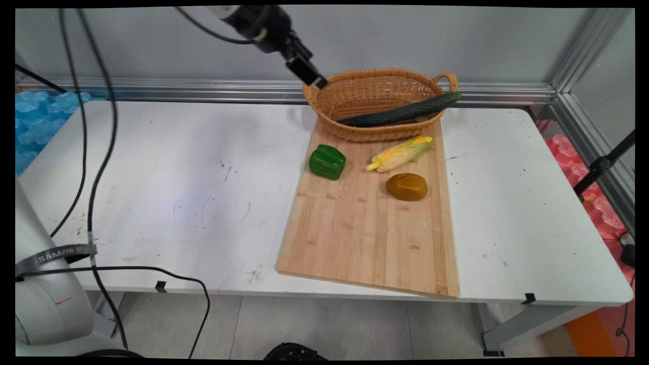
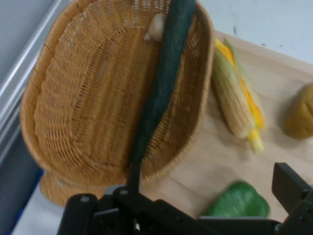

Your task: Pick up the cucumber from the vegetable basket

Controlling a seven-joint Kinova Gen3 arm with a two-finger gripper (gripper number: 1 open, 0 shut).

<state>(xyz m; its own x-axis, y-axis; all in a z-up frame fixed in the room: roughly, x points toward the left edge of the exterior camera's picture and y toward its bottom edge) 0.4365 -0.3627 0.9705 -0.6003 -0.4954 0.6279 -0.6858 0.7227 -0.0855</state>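
The gripper (image 1: 310,75) is raised above the table's far side, held clear of everything, just off the left end of the wicker basket (image 1: 355,91). The jaws are wide apart: both fingertips show in the hand view. Nothing is seen between them.

Nearest the jaws is the basket's left rim. A dark cucumber (image 1: 400,111) is laid lengthwise in the basket, its far end stuck out over the right rim by the handle. Beyond the basket, on the wooden cutting board (image 1: 365,233), a green pepper (image 1: 327,161) is set closest, then a corn cob (image 1: 400,153), with a brown potato (image 1: 406,186) farthest out.
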